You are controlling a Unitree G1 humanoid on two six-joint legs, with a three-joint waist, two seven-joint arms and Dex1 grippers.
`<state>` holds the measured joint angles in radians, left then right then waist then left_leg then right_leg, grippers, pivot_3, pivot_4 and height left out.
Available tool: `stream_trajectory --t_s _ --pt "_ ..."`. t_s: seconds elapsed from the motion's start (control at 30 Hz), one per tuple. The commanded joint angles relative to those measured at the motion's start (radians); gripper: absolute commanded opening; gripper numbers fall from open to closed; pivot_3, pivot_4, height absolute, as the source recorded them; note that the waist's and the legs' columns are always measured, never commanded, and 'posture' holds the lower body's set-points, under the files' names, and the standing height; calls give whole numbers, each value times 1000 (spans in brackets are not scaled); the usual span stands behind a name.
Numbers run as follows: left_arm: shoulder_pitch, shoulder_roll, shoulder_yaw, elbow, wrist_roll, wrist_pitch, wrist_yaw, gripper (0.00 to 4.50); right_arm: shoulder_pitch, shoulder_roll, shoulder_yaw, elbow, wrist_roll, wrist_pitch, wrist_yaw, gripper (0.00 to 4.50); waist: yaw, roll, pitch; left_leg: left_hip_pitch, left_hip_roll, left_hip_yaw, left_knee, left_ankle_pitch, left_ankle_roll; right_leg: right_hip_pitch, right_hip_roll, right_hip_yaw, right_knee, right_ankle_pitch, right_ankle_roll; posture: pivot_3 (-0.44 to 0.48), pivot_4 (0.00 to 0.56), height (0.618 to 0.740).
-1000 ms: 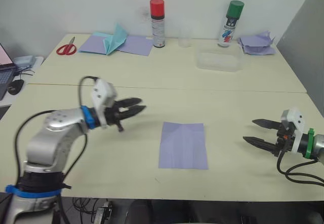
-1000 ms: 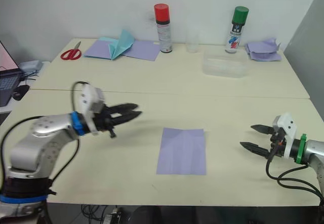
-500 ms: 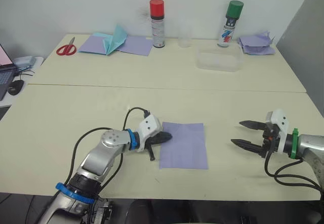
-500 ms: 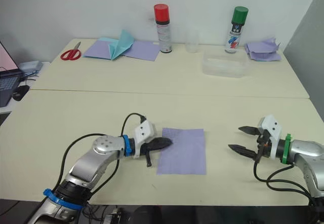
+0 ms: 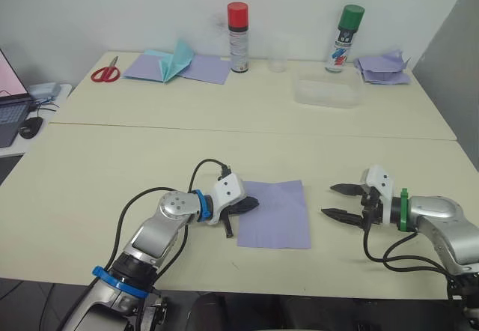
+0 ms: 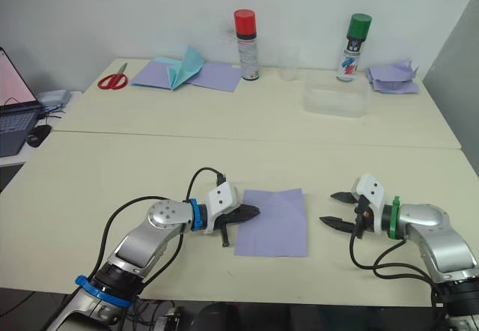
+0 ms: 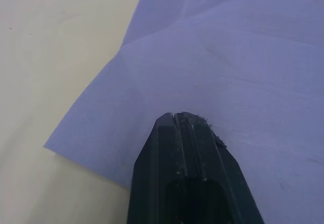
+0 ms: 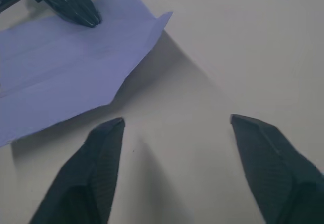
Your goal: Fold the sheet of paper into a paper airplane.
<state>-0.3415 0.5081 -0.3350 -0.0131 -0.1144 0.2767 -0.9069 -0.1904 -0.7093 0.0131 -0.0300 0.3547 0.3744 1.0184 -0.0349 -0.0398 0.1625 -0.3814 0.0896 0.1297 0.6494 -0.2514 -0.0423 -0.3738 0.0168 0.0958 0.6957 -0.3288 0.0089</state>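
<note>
Lying flat near the front edge of the pale cream bench (image 5: 112,144): thin lavender rectangular sheet of paper (image 5: 275,213), long axis running front to back, short edges facing the wall and the robot.

Showing faint crease lines across a smooth matte surface, with the far right corner lifting slightly off the bench in the right wrist view. Pressing onto the sheet's left edge: left pincer (image 5: 251,204), black ridged fingers closed together, tips resting on the paper. Hovering just beside the sheet's right edge, apart from it: right pincer (image 5: 333,201), tapered black fingers spread wide. Standing well apart at the back of the bench: red-capped spray can (image 5: 238,37), green-capped spray can (image 5: 346,38), clear plastic tray (image 5: 325,93).
</note>
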Motion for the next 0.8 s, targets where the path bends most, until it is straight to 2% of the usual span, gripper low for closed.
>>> stream_trajectory --t_s 0.03,0.2,0.23,0.37,0.4,0.47,0.57,0.8 --pt "10 5 -17 38 32 11 -5 0 -49 44 -33 -13 73 80 -22 2143 1 0 0 0 0 0 0 0 0 0 0 0 0 0 0 0 150 740" --pt "7 9 -8 49 34 4 -2 0 -71 44 -24 -36 119 191 -15 238 2 1 0 0 0 -1 0 0 0 0 0 0 0 0 0 0 150 740" --pt "8 9 -8 46 34 4 -1 0 -70 45 -23 -38 117 201 -22 34 2 1 0 0 0 -1 0 0 0 0 0 0 0 0 0 0 150 740" --pt "13 12 -4 38 35 6 6 0 -85 60 -65 -48 156 278 -70 34 1 1 0 -1 -1 -3 0 0 0 0 0 0 0 0 0 0 150 740" --pt "15 13 -3 37 35 6 7 0 -86 58 -70 -51 166 292 -70 187 1 1 0 -1 -1 -3 0 0 1 0 0 0 0 0 0 0 150 740" --pt "17 14 -3 35 36 5 9 0 -91 62 -73 -63 176 313 -83 639 1 1 0 -1 -2 -4 -1 0 1 0 0 0 0 0 0 0 150 740" --pt "22 16 -2 26 34 10 10 0 -103 90 -86 -90 223 382 -111 1685 0 1 0 -1 -4 -7 -1 0 1 0 0 0 0 0 0 0 150 740" --pt "26 21 -1 16 34 15 9 0 -109 113 -52 -122 247 465 -144 1685 -1 1 0 -3 -6 -11 -2 -1 3 1 0 0 0 0 0 0 150 740"
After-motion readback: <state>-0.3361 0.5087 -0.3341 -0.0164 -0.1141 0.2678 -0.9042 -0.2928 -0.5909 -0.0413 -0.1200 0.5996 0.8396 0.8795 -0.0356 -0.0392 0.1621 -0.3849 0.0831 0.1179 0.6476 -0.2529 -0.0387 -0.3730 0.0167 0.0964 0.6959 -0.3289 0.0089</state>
